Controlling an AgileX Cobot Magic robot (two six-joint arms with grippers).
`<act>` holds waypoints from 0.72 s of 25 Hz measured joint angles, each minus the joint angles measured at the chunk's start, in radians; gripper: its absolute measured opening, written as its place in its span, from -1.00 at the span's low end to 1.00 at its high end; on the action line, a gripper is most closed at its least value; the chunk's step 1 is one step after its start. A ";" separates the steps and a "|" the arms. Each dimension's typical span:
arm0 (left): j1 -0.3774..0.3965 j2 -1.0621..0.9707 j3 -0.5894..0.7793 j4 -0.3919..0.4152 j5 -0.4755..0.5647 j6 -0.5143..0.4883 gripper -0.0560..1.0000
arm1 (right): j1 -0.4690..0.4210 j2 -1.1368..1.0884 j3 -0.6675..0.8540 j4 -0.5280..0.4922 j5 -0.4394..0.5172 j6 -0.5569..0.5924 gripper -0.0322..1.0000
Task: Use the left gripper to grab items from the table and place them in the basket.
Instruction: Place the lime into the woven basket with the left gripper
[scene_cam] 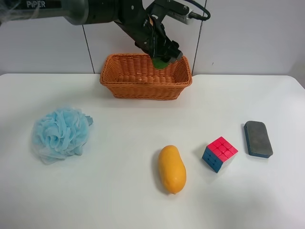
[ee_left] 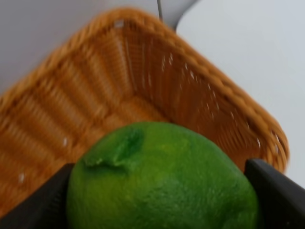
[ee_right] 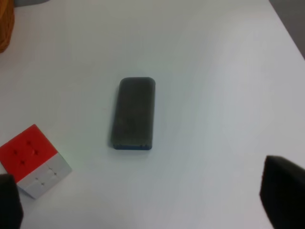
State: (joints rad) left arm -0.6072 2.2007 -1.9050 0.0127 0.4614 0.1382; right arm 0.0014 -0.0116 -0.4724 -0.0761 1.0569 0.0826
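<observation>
Green fruit point(ee_left: 162, 176) fills the left wrist view, clenched in my left claw point(ee_left: 157, 200) and held over the basket point(ee_left: 190, 95), so I judge that letting go drops it inside. From high up, the mango point(scene_cam: 172, 169), pouf point(scene_cam: 61, 133), cube point(scene_cam: 219, 153) and eraser point(scene_cam: 258, 139) wait on the bench point(scene_cam: 119, 200). The right wrist view shows my right claw point(ee_right: 147, 200) released and idle above the eraser.

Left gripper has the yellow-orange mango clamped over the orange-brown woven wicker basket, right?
Not the mango. The black two-fingered left gripper is shut on the round green fruit over the orange-brown woven wicker basket, as the left wrist view shows. The yellow-orange mango lies on the white table.
</observation>
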 joint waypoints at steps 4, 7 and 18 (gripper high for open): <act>0.000 0.051 -0.001 0.002 -0.132 0.017 0.35 | 0.000 0.000 0.000 0.000 0.000 0.000 0.98; 0.001 0.082 -0.001 0.016 -0.225 0.020 0.35 | 0.000 0.000 0.000 0.000 0.000 0.000 0.98; 0.051 0.197 -0.001 0.047 -0.481 0.021 0.35 | 0.000 0.000 0.000 0.000 0.000 0.000 0.98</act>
State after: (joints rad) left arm -0.5566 2.3980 -1.9061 0.0593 -0.0195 0.1593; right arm 0.0014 -0.0116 -0.4724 -0.0761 1.0569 0.0826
